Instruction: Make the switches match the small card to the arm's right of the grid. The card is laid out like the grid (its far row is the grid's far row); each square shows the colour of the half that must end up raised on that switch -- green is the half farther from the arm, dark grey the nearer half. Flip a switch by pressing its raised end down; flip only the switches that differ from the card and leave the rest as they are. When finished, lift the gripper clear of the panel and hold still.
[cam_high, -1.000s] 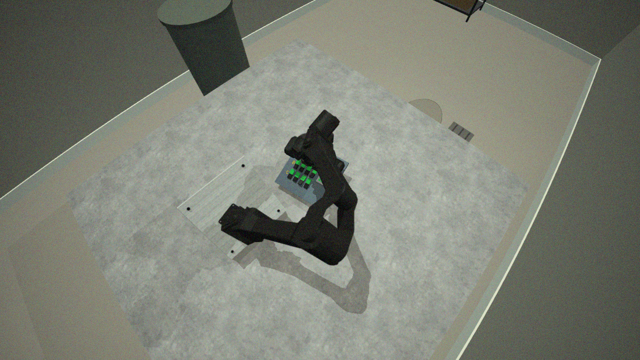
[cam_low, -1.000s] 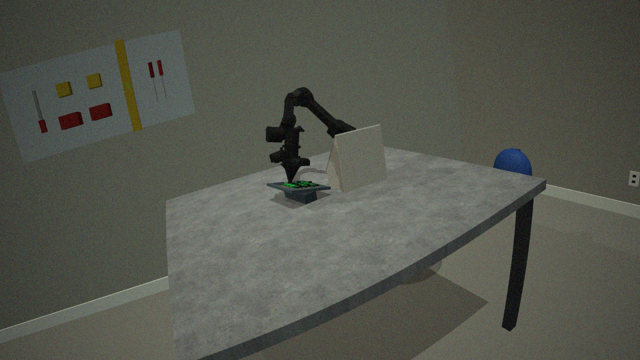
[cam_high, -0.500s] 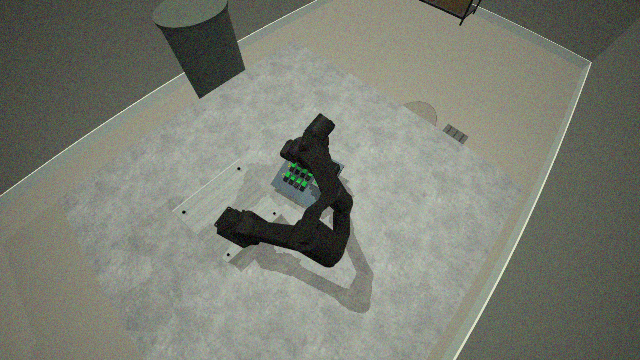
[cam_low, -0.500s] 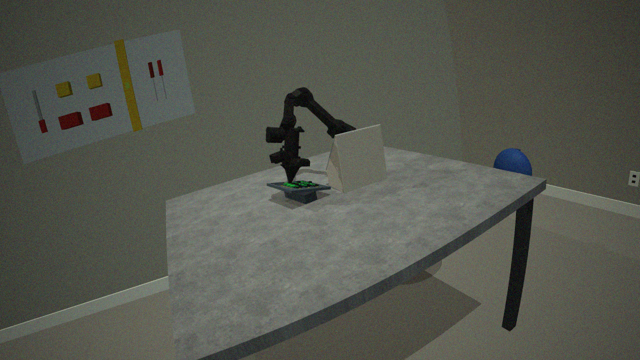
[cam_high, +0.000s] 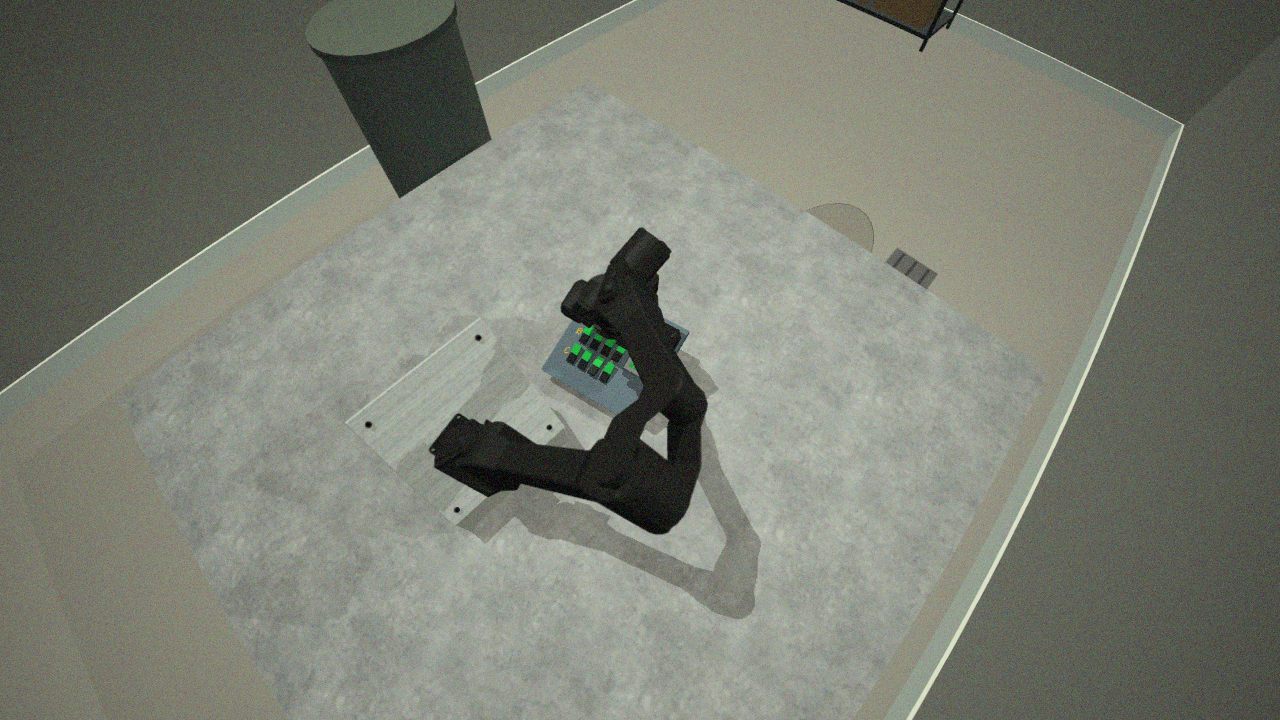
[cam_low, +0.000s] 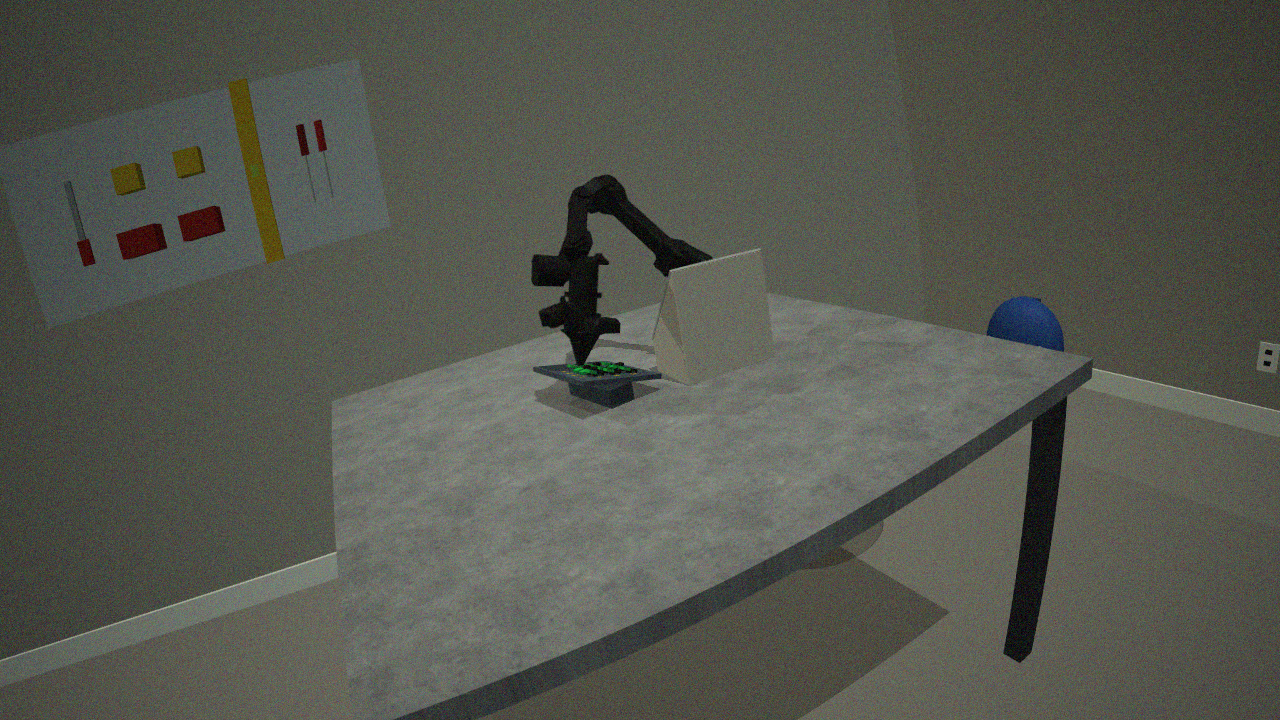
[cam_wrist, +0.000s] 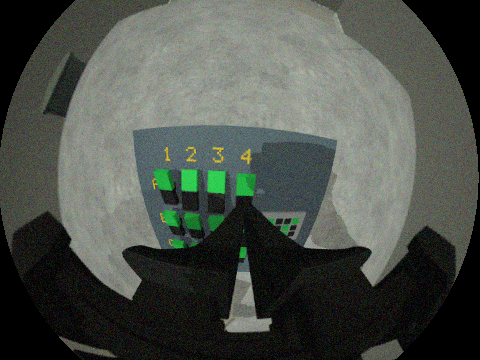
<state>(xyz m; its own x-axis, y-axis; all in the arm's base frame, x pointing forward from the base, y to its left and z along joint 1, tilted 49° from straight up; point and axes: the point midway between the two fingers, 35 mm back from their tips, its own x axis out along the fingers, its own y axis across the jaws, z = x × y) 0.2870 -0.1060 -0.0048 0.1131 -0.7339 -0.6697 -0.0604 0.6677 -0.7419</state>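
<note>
The blue-grey panel (cam_wrist: 200, 137) (cam_high: 559, 365) (cam_low: 550, 369) carries switches with green far halves and dark near halves. Row A shows switches A1 (cam_wrist: 163, 180), A2 (cam_wrist: 189, 181), A3 (cam_wrist: 216, 182) and A4 (cam_wrist: 245, 184). Rows B and C are partly hidden by the fingers. My gripper (cam_wrist: 243, 206) (cam_low: 581, 363) is shut and empty, its tip over the dark near half of A4; contact cannot be told for certain. In the top view the arm hides the tip. The small card (cam_wrist: 302, 216) is partly covered; its far row shows green, dark, dark, green.
A cream tent-shaped board (cam_low: 720, 313) (cam_high: 420, 394) stands beside the panel, near the arm's base. The arm's shadow darkens the panel's far right part. A dark green bin (cam_high: 407, 107) stands beyond the table (cam_high: 805, 429) (cam_low: 626, 501).
</note>
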